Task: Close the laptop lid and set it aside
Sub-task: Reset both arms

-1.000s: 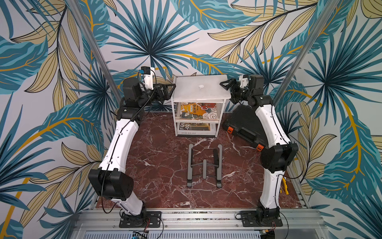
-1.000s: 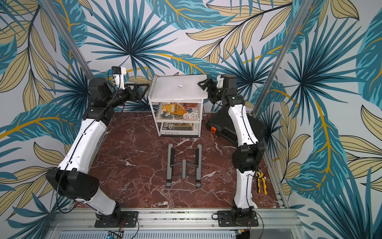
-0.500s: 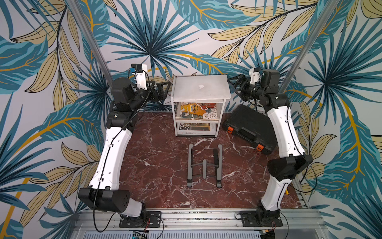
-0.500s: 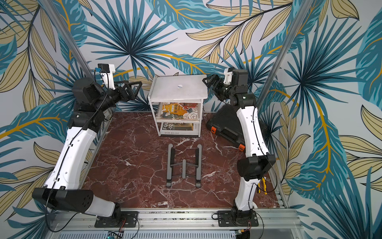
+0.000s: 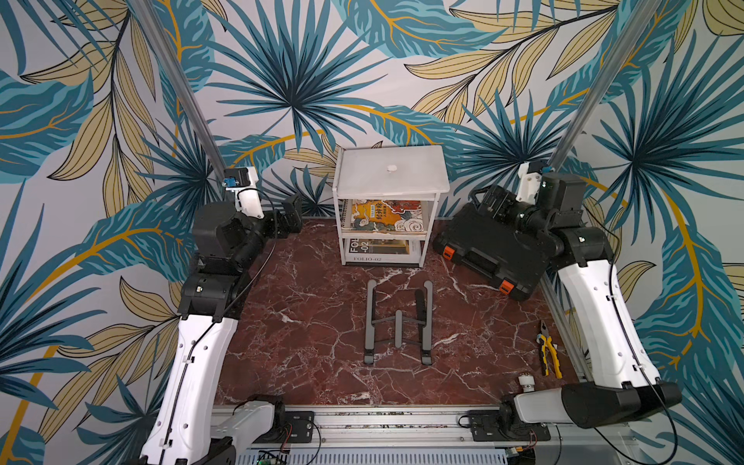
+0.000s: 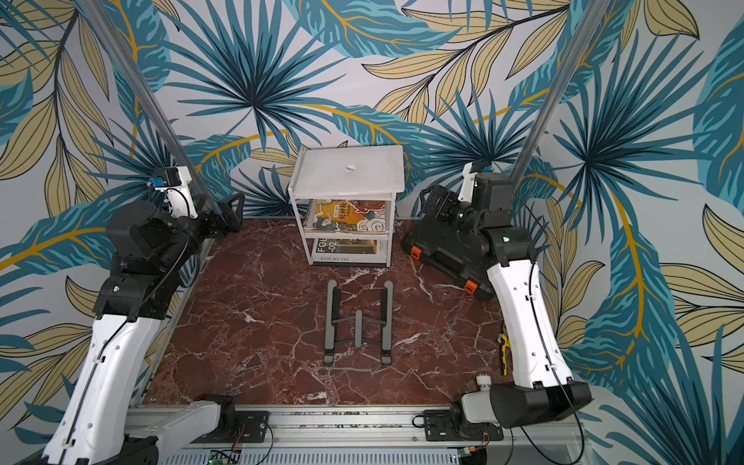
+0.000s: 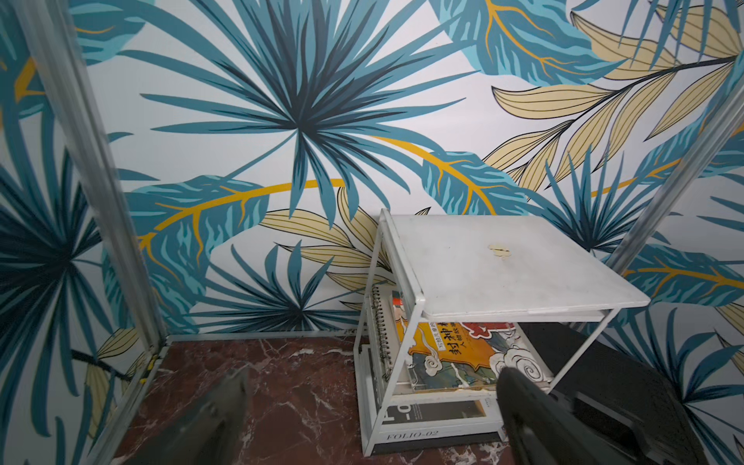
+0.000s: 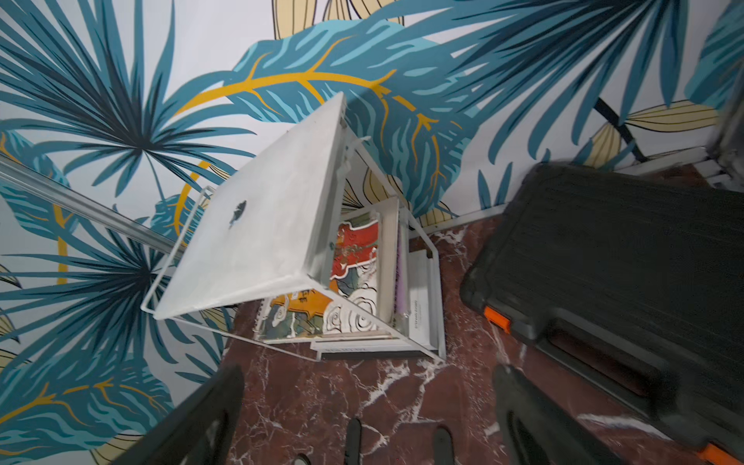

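The laptop (image 5: pixel 392 169) (image 6: pixel 350 169) lies flat on top of a white shelf unit at the back of the table. The laptop lid (image 7: pixel 495 265) (image 8: pixel 257 225) is down on the base, with the apple logo facing up. My left gripper (image 5: pixel 293 213) (image 6: pixel 233 207) (image 7: pixel 372 378) hangs open to the left of the shelf, well clear of it. On the shelf's right side, above a black case, my right gripper (image 5: pixel 483 201) (image 6: pixel 428 201) (image 8: pixel 368 374) is open too. Neither holds anything.
The white shelf unit (image 5: pixel 337 229) holds books on its lower levels. A black case with orange latches (image 5: pixel 491 253) lies right of it. A grey folding laptop stand (image 5: pixel 398 322) sits mid-table. Yellow-handled pliers (image 5: pixel 549 354) lie by the right edge.
Both grippers have pulled away from the sides of the shelf top, outward. The laptop has stayed in place on the shelf.
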